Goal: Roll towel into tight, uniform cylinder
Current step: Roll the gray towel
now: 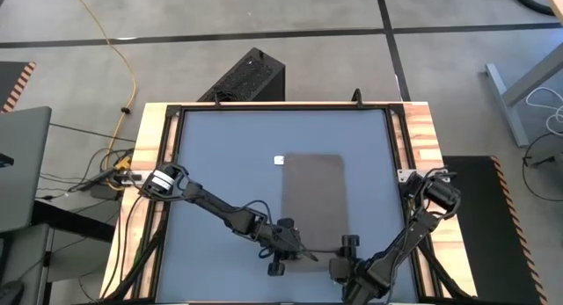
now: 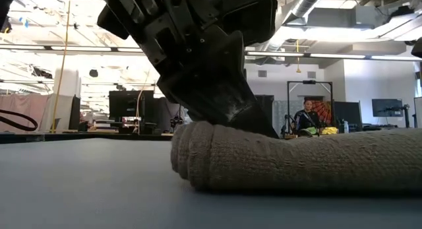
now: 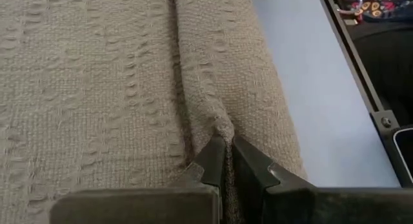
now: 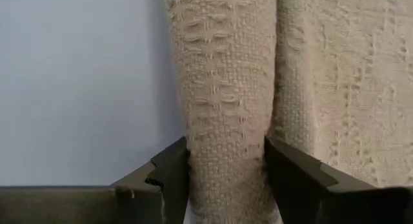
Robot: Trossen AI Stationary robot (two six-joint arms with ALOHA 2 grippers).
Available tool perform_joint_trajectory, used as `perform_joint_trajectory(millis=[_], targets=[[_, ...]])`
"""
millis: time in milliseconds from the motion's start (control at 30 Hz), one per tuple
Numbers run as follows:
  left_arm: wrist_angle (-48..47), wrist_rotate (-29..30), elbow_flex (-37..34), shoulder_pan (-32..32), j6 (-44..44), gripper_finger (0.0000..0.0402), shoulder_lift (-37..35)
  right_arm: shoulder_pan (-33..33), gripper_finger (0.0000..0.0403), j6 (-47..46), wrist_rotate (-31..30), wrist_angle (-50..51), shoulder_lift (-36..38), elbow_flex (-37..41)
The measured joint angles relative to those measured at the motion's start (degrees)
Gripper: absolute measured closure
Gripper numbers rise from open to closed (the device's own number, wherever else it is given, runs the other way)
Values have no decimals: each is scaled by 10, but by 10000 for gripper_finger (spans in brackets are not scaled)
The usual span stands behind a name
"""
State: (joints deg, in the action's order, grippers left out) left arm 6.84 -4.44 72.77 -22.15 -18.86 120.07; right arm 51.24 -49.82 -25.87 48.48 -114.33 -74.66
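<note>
The left gripper (image 3: 226,161) clenches the towel's (image 1: 314,195) rolled near edge; the right gripper's jaws are still part open around it.

A blue-grey tabletop (image 1: 229,156) fills a black metal frame (image 1: 172,156), with pale wooden side boards (image 1: 141,164) on its left and right. Just beyond the far edge, a black perforated box (image 1: 251,76) stands on the grey concrete floor (image 1: 264,15). A yellow cable (image 1: 123,59) runs across that floor at far left, down to a tangle of cords beside the table. In the low view, a seated person (image 2: 305,117) shows far back in the room, under long ceiling lights (image 2: 53,49).
</note>
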Motion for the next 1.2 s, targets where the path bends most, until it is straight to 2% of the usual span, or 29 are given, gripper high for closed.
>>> perform_joint_trajectory(millis=[133, 333, 467, 567, 767, 933, 1033, 1200], targets=[[2, 2, 0, 0, 13, 396, 0, -8, 222, 2, 28, -2, 0, -1], [9, 15, 0, 6, 15, 390, -8, -20, 344, 3, 102, -14, 0, 0], [10, 16, 0, 9, 24, 363, -29, -24, 344, 4, 118, -16, 15, 2], [-9, 16, 0, 9, 24, 334, -50, -31, 344, 16, 159, -48, 35, 14], [-14, 12, 0, 1, 19, 285, -77, -49, 344, 16, 288, -263, 94, 129], [58, 19, 0, -43, 36, 262, -65, -71, 344, -42, 317, -386, 148, 238], [61, 76, 0, -78, 89, 251, -55, -78, 343, -69, 316, -423, 176, 281], [40, 250, 0, -116, 190, 234, -56, -90, 341, -73, 316, -454, 200, 313]])
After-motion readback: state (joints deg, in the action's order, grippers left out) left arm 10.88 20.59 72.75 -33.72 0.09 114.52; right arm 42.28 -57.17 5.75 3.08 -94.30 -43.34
